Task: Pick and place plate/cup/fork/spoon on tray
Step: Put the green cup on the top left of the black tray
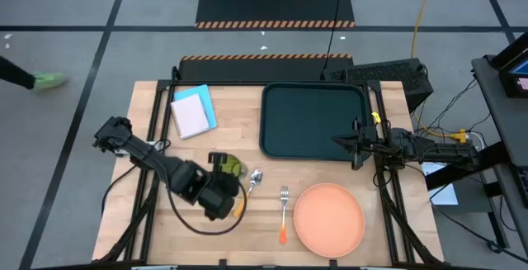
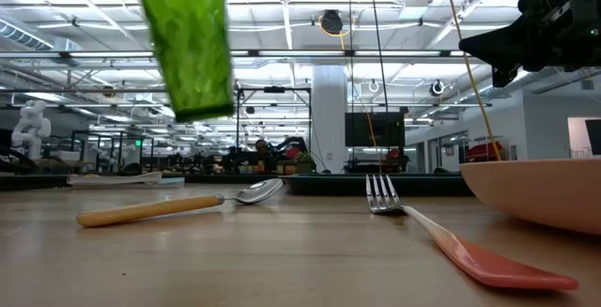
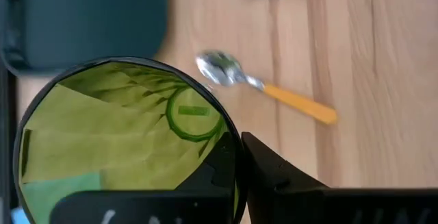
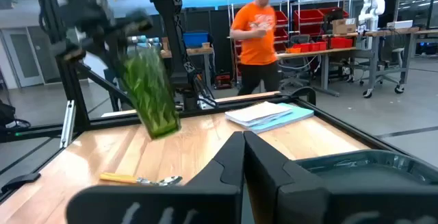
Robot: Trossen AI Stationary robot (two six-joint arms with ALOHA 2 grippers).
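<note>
My left gripper (image 1: 223,173) is shut on the translucent green cup (image 2: 188,44), held high above the table near the spoon (image 1: 254,179). The cup also shows in the right wrist view (image 4: 152,94). The orange-handled spoon (image 2: 178,206) and fork (image 1: 284,212) lie flat on the wood. The salmon plate (image 1: 329,219) rests on the table at the near right. The dark tray (image 1: 313,121) lies at the far right. My right gripper (image 1: 348,142) is shut and empty, hovering at the tray's right edge. My left gripper holds the cup by its wall at the rim (image 3: 237,157). One finger (image 3: 219,166) is inside the cup and one finger (image 3: 280,179) outside. The fingers come from above. The cup hangs below them, slightly tilted, lifted clear of the table.
A light blue-and-white notepad (image 1: 193,111) lies at the far left of the table. A person in an orange shirt (image 4: 254,32) stands in the room beyond the table. Bare wood shows between the notepad and the spoon.
</note>
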